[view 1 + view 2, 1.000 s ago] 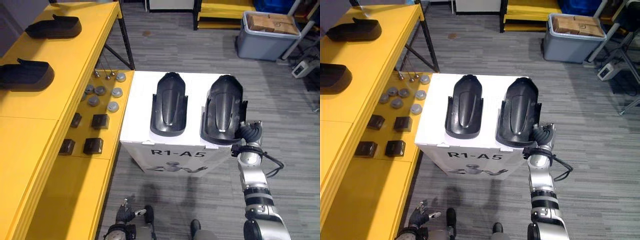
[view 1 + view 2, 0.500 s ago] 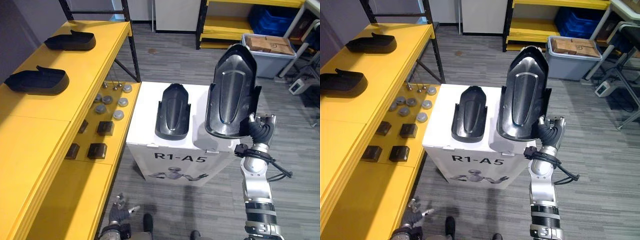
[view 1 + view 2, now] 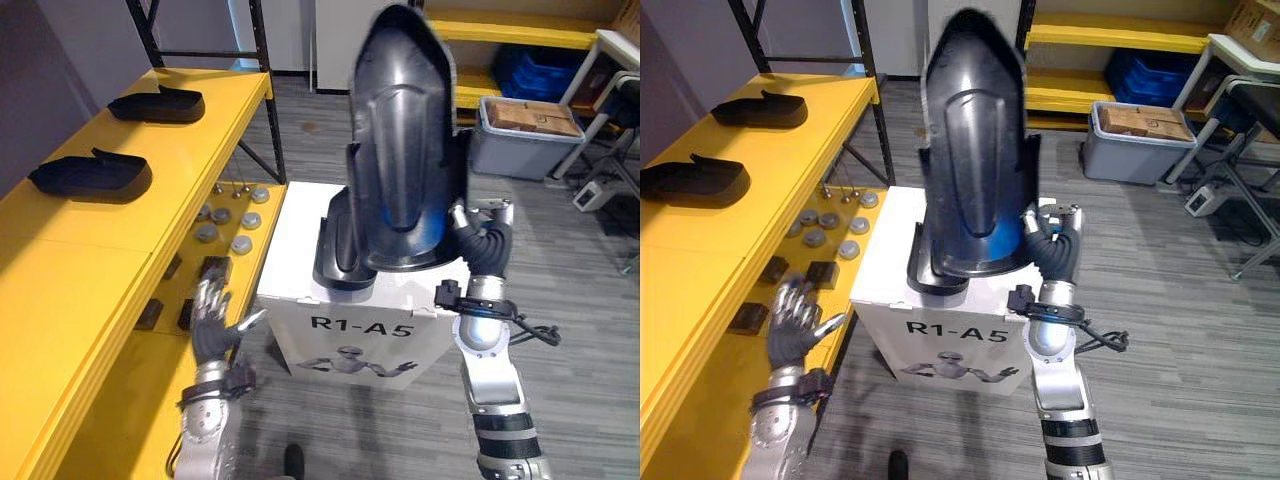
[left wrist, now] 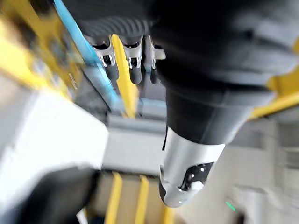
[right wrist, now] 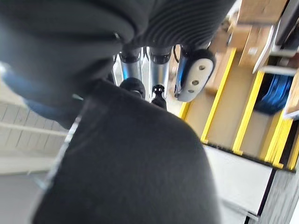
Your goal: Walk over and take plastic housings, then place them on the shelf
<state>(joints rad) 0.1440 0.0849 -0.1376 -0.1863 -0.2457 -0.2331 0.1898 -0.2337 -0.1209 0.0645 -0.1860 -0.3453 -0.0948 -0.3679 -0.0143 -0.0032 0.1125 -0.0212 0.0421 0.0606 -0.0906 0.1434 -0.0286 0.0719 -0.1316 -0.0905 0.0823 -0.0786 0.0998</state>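
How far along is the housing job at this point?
Done: a near housing and a far housing lie on the yellow shelf. In hand: the right hand grips a third housing, raised above the white box; the left hand is open beside the shelf. Left: shelve that one, then fetch the last housing on the box.

black housings: four
white box: one
grey bin: one
round discs: seven
dark blocks: three in sight
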